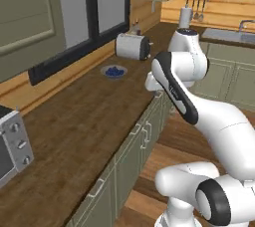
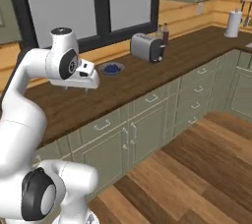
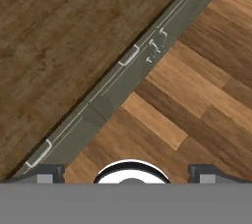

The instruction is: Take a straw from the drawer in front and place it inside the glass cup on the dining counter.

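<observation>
Gripper [image 3: 126,171] open above closed drawer [image 3: 129,56].

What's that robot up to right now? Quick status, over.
Fingers open, holding nothing, hovering over the counter edge. Drawers all shut, straw not out yet. Toaster and bowl sit clear of the arm.

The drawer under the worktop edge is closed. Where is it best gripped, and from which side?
Probably by the metal bar handle on the drawer front. The bar lies level and stands off the face, so the open pincer should come from the floor side, one finger above it and one below.
</observation>
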